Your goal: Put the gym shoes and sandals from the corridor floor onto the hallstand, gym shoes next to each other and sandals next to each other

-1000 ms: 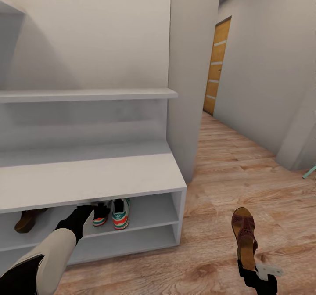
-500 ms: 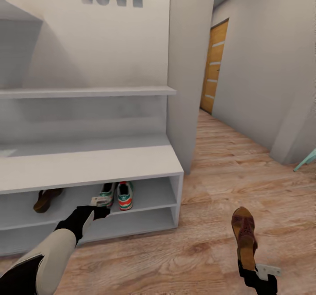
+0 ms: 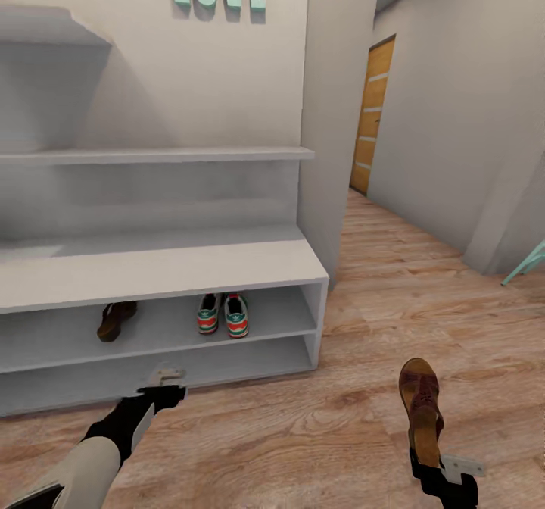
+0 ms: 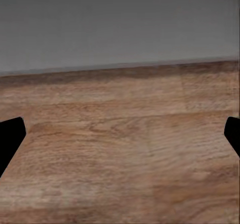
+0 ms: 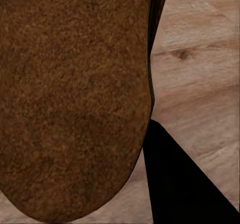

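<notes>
Risk first: second sandal held only by its heel end in right gripper, toe pointing up and away, well out from the hallstand on its open right side. Could pivot or slip out of so short a hold on the way over, and end on the corridor floor. Could also knock the bench top's front edge or the end panel on entry to the upper tier, since that opening looks low. Worse, could land on the far side of the gym shoes from its mate, leaving the sandals split.

Right gripper closed on the sandal's heel; in the right wrist view, fuzzy brown sole close up, one dark finger beside it. Left gripper low in front of the hallstand's lower tier, fingers spread wide, holding nothing, over bare planks.

Gym shoes side by side, heels outward, on the hallstand's upper tier, right of middle: white, green-striped, red-orange at heel. First sandal on the same tier, left of the gym shoes, apart from them. Dark brown leather, tan sole.
</notes>
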You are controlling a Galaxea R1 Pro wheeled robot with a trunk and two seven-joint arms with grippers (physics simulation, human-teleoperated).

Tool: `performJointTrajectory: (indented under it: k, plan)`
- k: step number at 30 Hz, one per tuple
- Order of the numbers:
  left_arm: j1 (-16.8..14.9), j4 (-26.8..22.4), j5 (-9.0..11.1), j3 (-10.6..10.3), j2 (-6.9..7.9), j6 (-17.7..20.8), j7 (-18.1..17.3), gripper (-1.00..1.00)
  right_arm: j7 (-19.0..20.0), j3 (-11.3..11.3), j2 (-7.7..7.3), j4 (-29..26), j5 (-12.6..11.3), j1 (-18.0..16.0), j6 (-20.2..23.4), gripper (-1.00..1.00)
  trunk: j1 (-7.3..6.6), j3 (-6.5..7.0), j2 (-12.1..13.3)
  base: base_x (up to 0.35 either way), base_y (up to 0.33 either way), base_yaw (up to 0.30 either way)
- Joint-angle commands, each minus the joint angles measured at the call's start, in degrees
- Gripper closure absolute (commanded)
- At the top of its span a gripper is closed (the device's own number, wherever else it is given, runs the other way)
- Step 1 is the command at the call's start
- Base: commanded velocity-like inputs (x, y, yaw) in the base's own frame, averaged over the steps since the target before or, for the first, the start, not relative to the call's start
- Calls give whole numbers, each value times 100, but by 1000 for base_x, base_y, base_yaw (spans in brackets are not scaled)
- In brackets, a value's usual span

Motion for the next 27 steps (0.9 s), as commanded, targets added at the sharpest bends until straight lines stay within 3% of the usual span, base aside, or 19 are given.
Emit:
performJointTrajectory:
  k: [1,5,9,11,13,15,18,27]
  plan:
    - [82,-18,-53,51,1,-51,-74,-100,26,-46,2,3,23,-5,-18,100,-5,-4,-2,-273,221,0]
    - [896,-30,-53,116,104,-1140,-529,-100,26,-36,9,9,29,-5,-23,100,-5,-4,-2,-232,240,0]
    - [1408,-23,7,140,286,-1681,-922,-100,31,-40,11,18,31,-5,-26,100,-5,-4,-2,-102,281,0]
    - [1616,-18,174,206,369,-1878,-1085,-100,33,-40,11,19,31,-5,-27,100,-5,-4,-2,-33,297,0]
    - [1916,-26,562,332,538,-2129,-1427,-100,34,-35,11,20,33,-5,-27,100,-5,-4,-2,-14,302,0]
    - [2139,-25,858,388,787,-2237,-1925,-100,34,-38,11,21,38,-5,-27,100,-5,-4,-2,-4,304,0]
    - [2282,-15,1080,410,1004,-2280,-2253,-100,28,-39,16,21,34,-5,-33,100,-5,-4,-2,-1,305,0]
    - [2337,34,1191,410,1079,-2300,-2376,-100,15,-46,29,24,28,-5,-36,100,-5,-4,-2,0,305,0]
